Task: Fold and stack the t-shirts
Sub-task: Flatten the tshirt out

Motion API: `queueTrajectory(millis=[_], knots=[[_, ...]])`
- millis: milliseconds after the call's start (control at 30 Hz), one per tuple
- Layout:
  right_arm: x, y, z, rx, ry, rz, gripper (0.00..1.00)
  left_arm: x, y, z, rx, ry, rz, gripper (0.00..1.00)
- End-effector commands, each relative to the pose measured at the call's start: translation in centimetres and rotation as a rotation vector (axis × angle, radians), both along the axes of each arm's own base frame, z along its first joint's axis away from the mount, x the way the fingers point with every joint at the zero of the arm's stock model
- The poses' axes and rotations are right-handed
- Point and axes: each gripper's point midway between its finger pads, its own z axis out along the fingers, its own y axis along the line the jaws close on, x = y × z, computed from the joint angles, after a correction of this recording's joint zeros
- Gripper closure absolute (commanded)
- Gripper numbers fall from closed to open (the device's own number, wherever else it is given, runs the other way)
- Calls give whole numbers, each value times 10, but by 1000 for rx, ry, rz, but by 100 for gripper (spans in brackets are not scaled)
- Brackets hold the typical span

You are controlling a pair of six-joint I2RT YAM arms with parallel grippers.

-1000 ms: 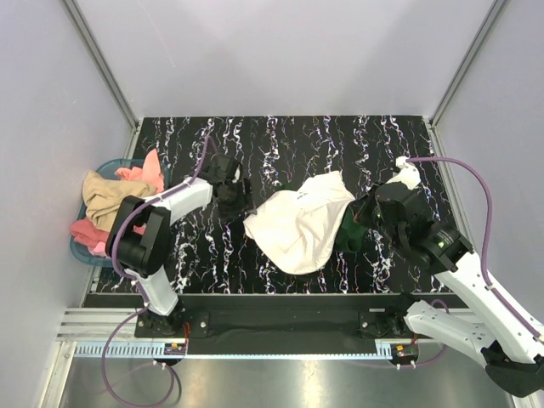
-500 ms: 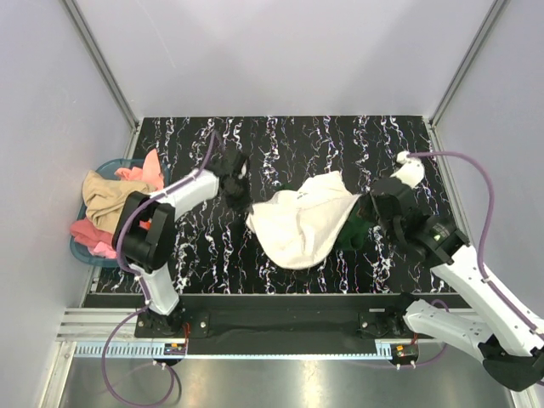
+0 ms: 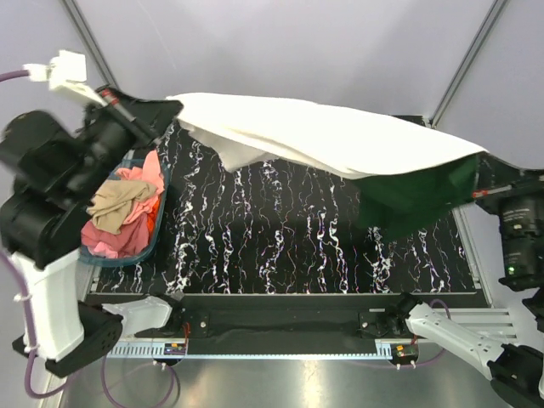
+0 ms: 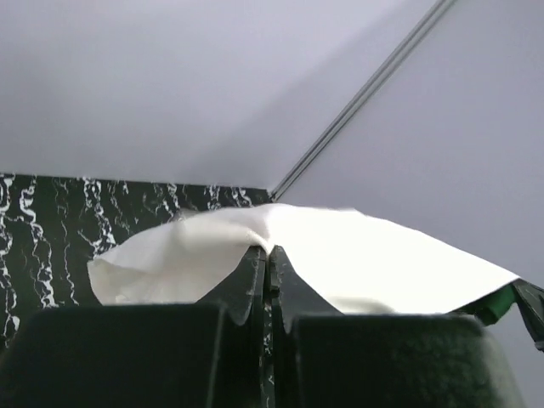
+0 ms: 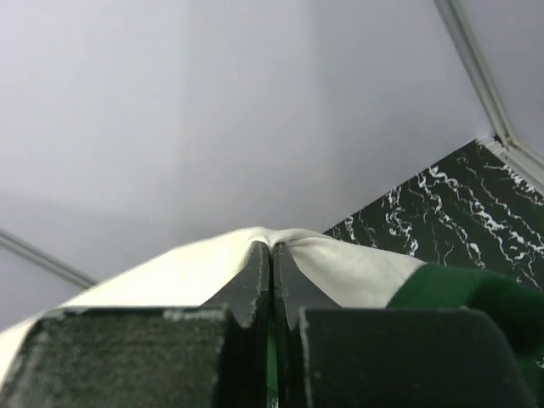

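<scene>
- Your left gripper point(image 4: 269, 252) is clamped shut on one edge of the cream-white t-shirt point(image 3: 323, 136). Your right gripper point(image 5: 272, 248) is pinched closed on the opposite edge. The shirt hangs stretched between them, high above the worktop point(image 3: 272, 238).
- Watch the dark green part of the shirt point(image 3: 408, 200). It dangles from the right end, sewn to the cream cloth. Whether the right gripper pinches it too, I cannot tell.
- Best play, as I judge it: bring both arms down level and together, and lay the cream shirt flat mid-worktop, well away from the basket point(image 3: 161, 204).
</scene>
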Motion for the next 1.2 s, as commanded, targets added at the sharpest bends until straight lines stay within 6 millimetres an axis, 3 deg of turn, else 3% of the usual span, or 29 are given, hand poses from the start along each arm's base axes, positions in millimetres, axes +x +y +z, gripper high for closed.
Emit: queueTrajectory(millis=[0, 67, 167, 200, 267, 300, 333, 367, 400, 433, 467, 500, 533, 567, 600, 633, 667, 700, 733, 767, 800, 833, 867, 900, 967, 1033, 1100, 1133, 1167], knots=[[14, -5, -2, -52, 29, -97, 100, 36, -6, -73, 130, 237, 43, 100], [27, -8, -11, -118, 85, -184, 100, 42, -6, -85, 156, 265, 52, 100], [58, 1, -32, -280, 189, -293, 100, 69, -1, -124, 213, 364, 102, 100], [69, 8, -34, -308, 198, -306, 100, 82, -2, -146, 237, 417, 113, 100], [97, 27, -61, -427, 277, -323, 100, 97, 4, -171, 267, 470, 147, 100], [109, 29, -71, -442, 297, -333, 100, 110, 5, -198, 303, 522, 160, 100], [121, 32, -83, -428, 313, -329, 100, 118, 11, -212, 313, 550, 180, 100], [144, 48, -114, -462, 363, -256, 100, 124, 13, -228, 326, 581, 187, 100], [159, 53, -130, -450, 382, -229, 100, 135, 12, -261, 347, 640, 177, 100], [176, 37, -149, -403, 416, -256, 100, 142, 18, -276, 349, 670, 187, 100], [198, 53, -195, -422, 494, -157, 100, 147, 19, -292, 356, 699, 177, 100], [216, 54, -208, -396, 483, -141, 100, 158, 20, -323, 382, 753, 177, 100], [238, 50, -244, -407, 551, -128, 100, 164, 27, -338, 395, 783, 187, 100], [251, 63, -269, -403, 579, -31, 100, 172, 28, -364, 422, 839, 183, 100], [266, 69, -280, -392, 582, 7, 100, 177, 26, -374, 429, 856, 158, 100], [287, 77, -307, -388, 636, 67, 100, 185, 29, -400, 445, 915, 153, 100], [299, 82, -318, -385, 655, 98, 97, 189, 29, -408, 446, 932, 144, 100], [310, 86, -329, -389, 685, 138, 88, 198, 32, -412, 439, 938, 144, 100], [323, 89, -367, -408, 773, 182, 79, 202, 32, -419, 435, 955, 134, 100], [345, 95, -347, -395, 739, 215, 73, 207, 30, -434, 434, 987, 119, 100], [344, 91, -361, -412, 823, 226, 57, 215, 32, -433, 424, 980, 126, 100], [364, 90, -353, -412, 826, 213, 50, 219, 32, -437, 421, 988, 122, 100], [366, 86, -352, -414, 856, 204, 44, 225, 31, -441, 417, 992, 119, 100], [355, 82, -356, -420, 931, 200, 41, 229, 33, -443, 415, 992, 117, 100], [351, 74, -335, -388, 936, 146, 36, 232, 32, -446, 408, 995, 105, 100], [321, 60, -325, -297, 995, 77, 35, 232, 31, -448, 411, 995, 93, 100], [294, 53, -330, -190, 1048, 12, 35, 231, 29, -449, 408, 992, 71, 100], [279, 50, -317, -150, 1025, 0, 35, 230, 28, -450, 408, 994, 63, 100], [257, 51, -344, -115, 1099, 22, 35, 229, 27, -450, 405, 989, 57, 100]])
